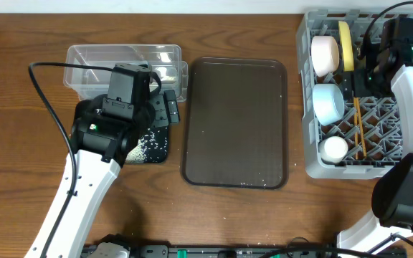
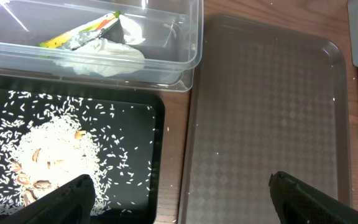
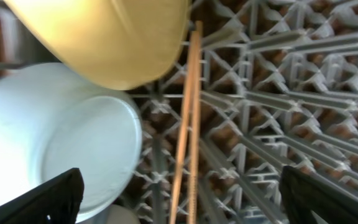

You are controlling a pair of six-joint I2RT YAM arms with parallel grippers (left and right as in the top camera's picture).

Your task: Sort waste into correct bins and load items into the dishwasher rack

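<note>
The grey dishwasher rack (image 1: 309, 169) at the right holds the beige bowl (image 1: 324, 54), the yellow plate (image 1: 345, 44), the light blue bowl (image 1: 328, 102), the white cup (image 1: 333, 148) and two chopsticks (image 1: 359, 129). My right gripper (image 3: 185, 205) is open and empty above the chopsticks (image 3: 188, 124), beside the blue bowl (image 3: 55, 137) and the plate (image 3: 104, 37). My left gripper (image 2: 182, 205) is open and empty over the right edge of the black tray (image 2: 135, 124), which holds rice (image 2: 48, 149). The clear tub (image 2: 185, 56) holds the green-and-orange wrapper (image 2: 79, 34).
A large dark brown serving tray (image 1: 235, 122) lies between the bins and the rack, with a few crumbs on it. White crumpled paper (image 2: 104, 53) lies in the clear tub. The left arm's cable loops over the table at the left.
</note>
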